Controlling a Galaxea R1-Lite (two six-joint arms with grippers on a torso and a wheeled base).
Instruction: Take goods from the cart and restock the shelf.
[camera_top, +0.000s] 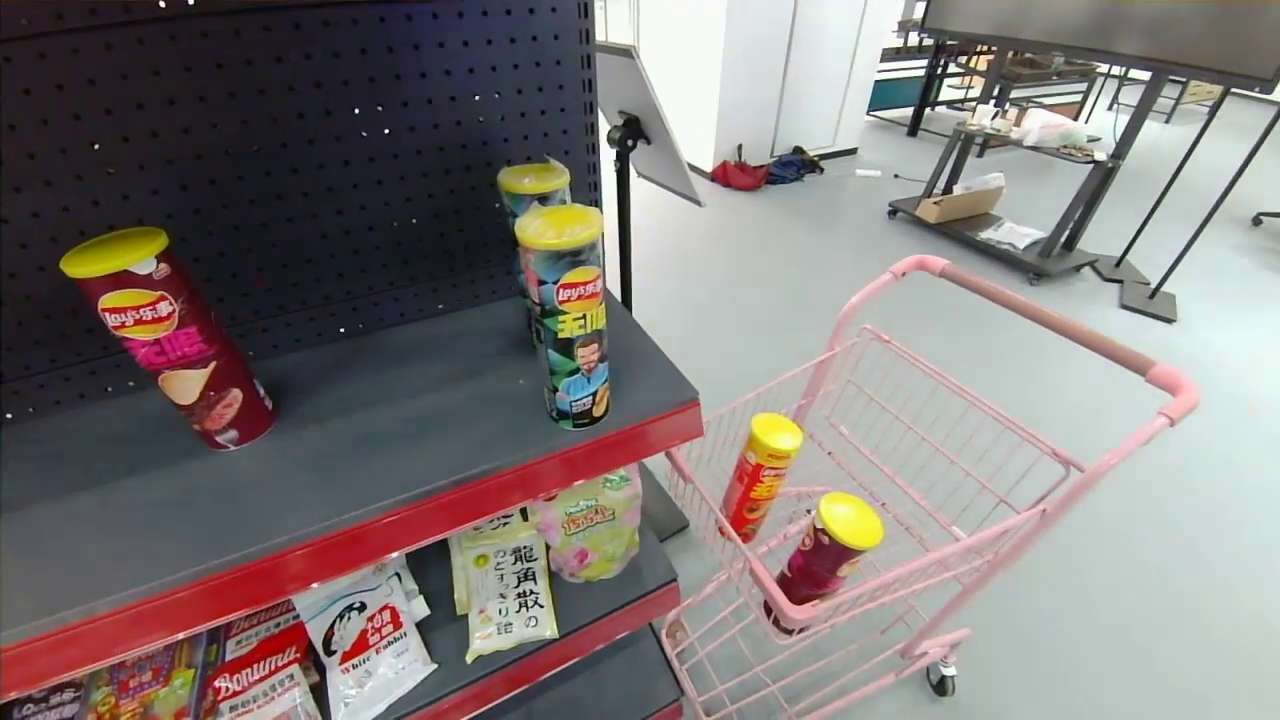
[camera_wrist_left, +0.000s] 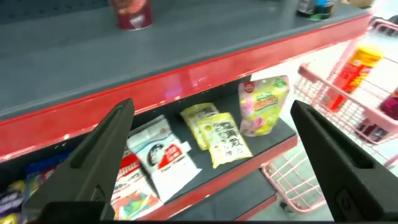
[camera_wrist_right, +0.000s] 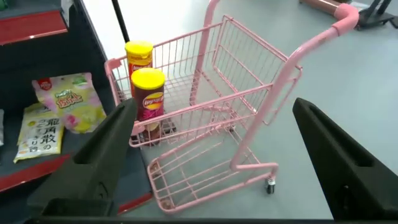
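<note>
Inside cart (camera_top: 1045, 322) — red can (camera_top: 762, 478); maroon can (camera_top: 825, 555) (yellow-lidded).

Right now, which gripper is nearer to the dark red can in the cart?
Right. The right gripper faces the cart, the dark red can just beyond one finger. The left gripper faces the lower shelf, with the cart off to its side.

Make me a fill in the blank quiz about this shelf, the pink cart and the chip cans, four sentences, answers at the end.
1. The red can and the maroon can beside it stand in the pink ___.
2. The lid of the leftmost can is ___.
3. Counting that one, the top shelf carries ___ cans.
4. The right end effector is ___ and empty.
Missing words: cart; yellow; three; open.
</note>
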